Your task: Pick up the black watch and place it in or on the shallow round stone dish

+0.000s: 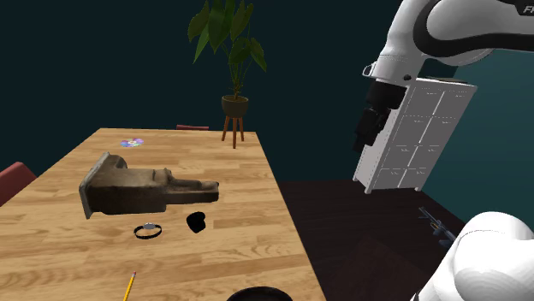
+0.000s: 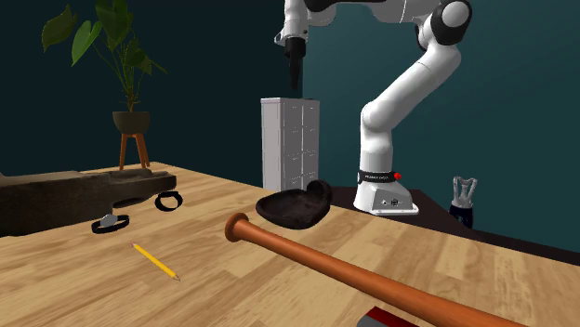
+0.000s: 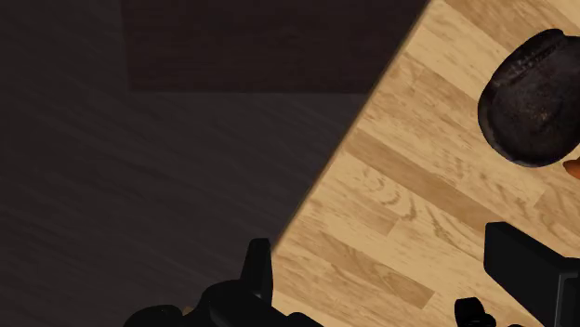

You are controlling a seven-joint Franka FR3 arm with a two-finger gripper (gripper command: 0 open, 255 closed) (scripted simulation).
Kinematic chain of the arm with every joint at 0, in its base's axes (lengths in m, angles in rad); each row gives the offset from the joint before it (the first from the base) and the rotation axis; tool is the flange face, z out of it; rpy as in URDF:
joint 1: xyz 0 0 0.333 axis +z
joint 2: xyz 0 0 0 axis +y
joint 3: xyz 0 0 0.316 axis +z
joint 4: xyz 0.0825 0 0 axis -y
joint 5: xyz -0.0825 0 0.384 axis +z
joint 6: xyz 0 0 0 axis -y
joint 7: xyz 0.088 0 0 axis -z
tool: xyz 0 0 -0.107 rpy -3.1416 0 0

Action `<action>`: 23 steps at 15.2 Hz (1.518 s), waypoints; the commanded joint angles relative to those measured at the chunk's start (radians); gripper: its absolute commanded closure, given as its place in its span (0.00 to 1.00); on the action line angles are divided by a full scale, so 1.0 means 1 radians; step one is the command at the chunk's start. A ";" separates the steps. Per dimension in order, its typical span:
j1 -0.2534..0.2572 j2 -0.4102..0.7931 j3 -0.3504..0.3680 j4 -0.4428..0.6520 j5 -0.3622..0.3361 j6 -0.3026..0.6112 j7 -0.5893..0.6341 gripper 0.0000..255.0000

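Claw (image 2: 294, 84): we see the fingers spread apart, holding nothing, high over the edge of the wooden table (image 3: 418, 186).
Black watch (image 1: 196, 222): it lies on this table, near a second watch (image 1: 148, 230).
Dish (image 2: 293, 209): dark, well apart from the black watch.

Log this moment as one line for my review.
gripper: high above table edge, fingers open | black watch: on table, ungrasped | dish: without watch
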 commanded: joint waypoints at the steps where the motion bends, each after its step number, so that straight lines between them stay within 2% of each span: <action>1: 0.000 0.000 0.000 0.000 0.000 0.000 0.000 0.00; 7: 0.031 0.131 0.094 -0.027 0.056 0.162 0.098 0.00; 13: 0.056 0.305 0.183 -0.004 0.090 0.318 0.194 0.00; 18: 0.069 0.474 0.251 0.053 0.092 0.433 0.278 0.00; 23: 0.080 0.658 0.308 0.144 0.062 0.526 0.371 0.00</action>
